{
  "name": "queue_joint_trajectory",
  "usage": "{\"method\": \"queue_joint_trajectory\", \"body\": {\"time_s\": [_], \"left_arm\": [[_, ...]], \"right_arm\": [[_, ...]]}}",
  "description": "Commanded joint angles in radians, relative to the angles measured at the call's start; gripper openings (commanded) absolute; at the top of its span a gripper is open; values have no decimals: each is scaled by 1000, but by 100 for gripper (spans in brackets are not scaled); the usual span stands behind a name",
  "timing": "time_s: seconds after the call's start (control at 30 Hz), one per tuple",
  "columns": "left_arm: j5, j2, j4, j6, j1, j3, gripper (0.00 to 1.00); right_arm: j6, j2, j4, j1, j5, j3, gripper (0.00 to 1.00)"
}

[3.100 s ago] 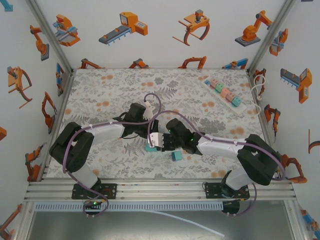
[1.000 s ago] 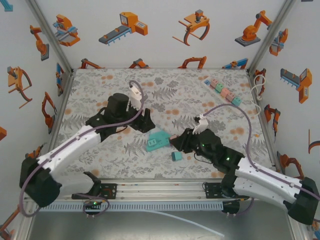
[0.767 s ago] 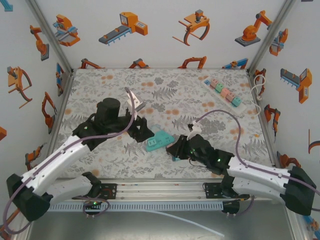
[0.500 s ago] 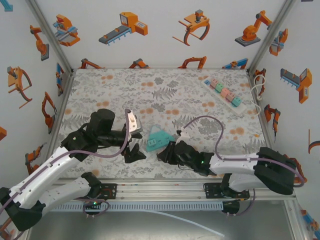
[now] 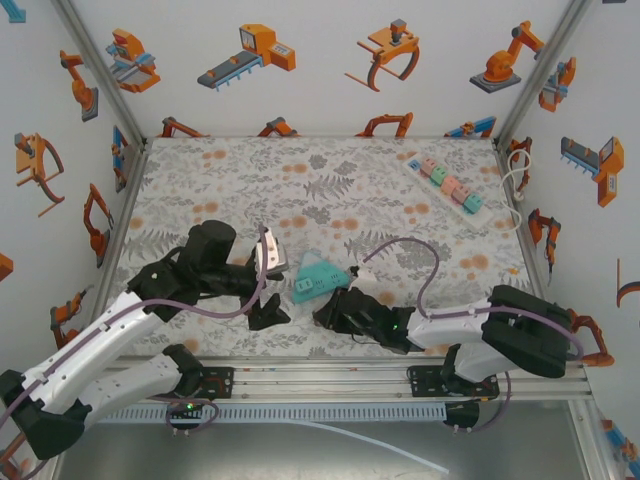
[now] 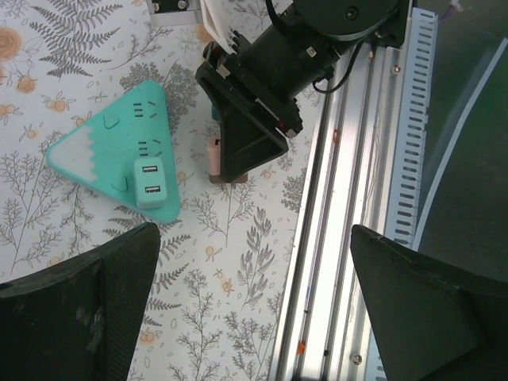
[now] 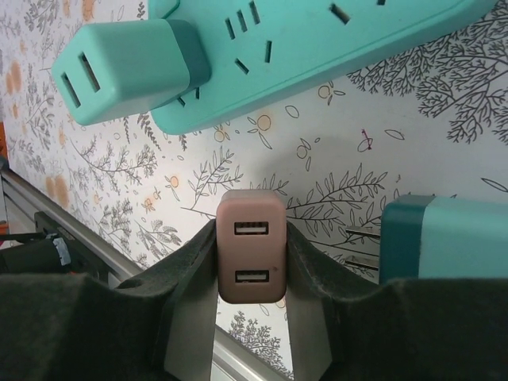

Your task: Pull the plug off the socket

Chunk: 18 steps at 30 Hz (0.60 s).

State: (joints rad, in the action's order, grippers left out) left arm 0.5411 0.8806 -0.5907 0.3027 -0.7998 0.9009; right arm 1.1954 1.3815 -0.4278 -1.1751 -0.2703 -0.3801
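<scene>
The teal socket lies flat on the patterned table, near the front middle. A pale teal plug with two USB ports sits in it, and it shows from the side as well. My right gripper is shut on a pink USB plug, low over the table just in front of the socket. From the left wrist view the pink plug shows between the right gripper's fingers. A loose teal plug lies beside it, prongs showing. My left gripper is wide open with nothing in it, left of the socket.
The aluminium rail runs along the table's near edge, in front of the left gripper. A white strip of pastel blocks lies at the back right, with a white cable on the right wall.
The left gripper has opened and drawn back from the socket toward the near edge. The right gripper has moved nearer with the pink plug, in front of the socket.
</scene>
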Motion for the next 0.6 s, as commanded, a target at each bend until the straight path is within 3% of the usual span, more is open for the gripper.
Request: {"method": "queue_joint_trajectory", "body": {"time_s": [0.0,0.57], "left_arm": [[-14,-12,12,19,-6,-10,97],[-88,27,38,-17,-16,4,97]], "right_arm": [[15,-18,69,-5,-63,12,38],[18,-188,314,-5,-128,38,46]]}}
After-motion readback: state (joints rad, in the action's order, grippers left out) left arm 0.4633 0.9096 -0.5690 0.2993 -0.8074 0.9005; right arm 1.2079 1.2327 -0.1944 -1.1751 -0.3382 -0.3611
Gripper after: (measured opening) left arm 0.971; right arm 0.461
